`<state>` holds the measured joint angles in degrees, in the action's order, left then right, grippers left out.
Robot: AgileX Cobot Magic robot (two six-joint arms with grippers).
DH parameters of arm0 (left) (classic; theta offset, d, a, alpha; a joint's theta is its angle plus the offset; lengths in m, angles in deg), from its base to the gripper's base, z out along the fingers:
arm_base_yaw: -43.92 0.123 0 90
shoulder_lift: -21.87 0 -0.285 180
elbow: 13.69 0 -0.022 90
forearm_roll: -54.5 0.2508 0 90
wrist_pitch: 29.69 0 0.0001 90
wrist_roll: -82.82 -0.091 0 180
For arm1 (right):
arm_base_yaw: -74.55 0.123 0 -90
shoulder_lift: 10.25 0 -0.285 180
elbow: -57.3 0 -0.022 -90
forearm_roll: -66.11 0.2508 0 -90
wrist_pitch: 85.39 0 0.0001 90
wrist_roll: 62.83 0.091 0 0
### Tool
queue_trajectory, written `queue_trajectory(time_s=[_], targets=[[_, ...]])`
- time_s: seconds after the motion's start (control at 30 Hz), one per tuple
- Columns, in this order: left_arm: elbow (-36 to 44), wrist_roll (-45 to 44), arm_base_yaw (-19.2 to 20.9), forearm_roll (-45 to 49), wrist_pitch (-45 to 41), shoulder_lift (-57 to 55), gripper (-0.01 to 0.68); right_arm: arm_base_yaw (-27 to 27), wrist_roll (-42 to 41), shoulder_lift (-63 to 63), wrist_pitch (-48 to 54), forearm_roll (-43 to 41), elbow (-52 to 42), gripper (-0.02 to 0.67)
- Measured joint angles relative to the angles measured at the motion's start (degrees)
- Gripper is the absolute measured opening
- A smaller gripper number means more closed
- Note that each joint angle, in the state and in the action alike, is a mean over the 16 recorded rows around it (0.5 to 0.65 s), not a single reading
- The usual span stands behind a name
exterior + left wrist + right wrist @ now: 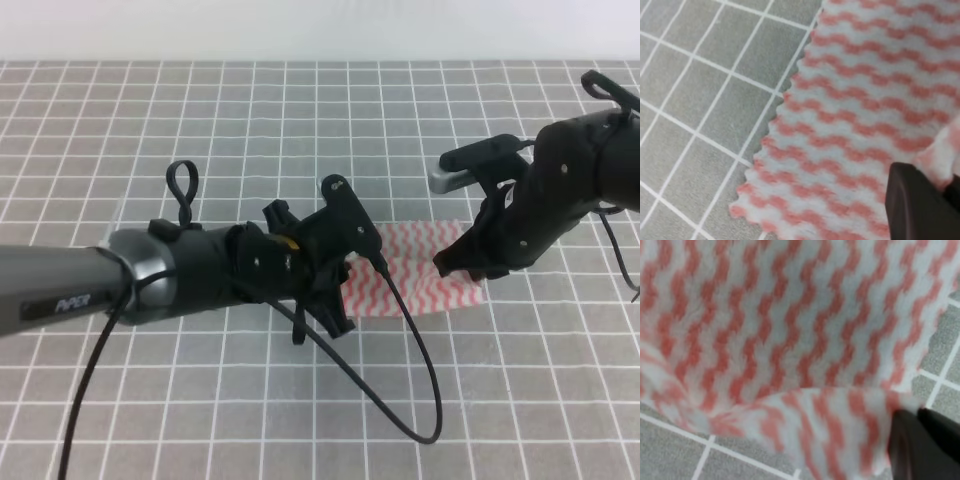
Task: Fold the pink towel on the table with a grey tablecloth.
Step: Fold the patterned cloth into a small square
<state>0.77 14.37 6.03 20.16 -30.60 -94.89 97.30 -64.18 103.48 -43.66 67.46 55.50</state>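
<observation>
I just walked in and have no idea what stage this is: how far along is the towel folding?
Early. Both grippers, left and right, have reached the towel, one at each end. In the right wrist view an edge of the towel is lifted and curling over, and the left wrist view shows cloth bunched at a fingertip. Most of the towel lies flat on the tablecloth. Carrying the edge across and releasing are left.

Pink towel (790, 325) with red-and-white zigzag stripes filling most of view, near edge lifted and curled over, dark right end effector (920, 445) fingertip at lower right touching raised edge, grey gridded table (675, 455) visible at lower left and right margin
</observation>
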Motion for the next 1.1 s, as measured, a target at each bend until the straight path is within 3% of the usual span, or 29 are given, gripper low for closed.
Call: queue_trajectory(time_s=[1.1], targets=[[-7.1, -0.2, 3.8, 2.4, -5.3, -3.4, 0.0, -1.1, 1.4, 0.7, -7.7, -0.3, 0.0, -0.002]])
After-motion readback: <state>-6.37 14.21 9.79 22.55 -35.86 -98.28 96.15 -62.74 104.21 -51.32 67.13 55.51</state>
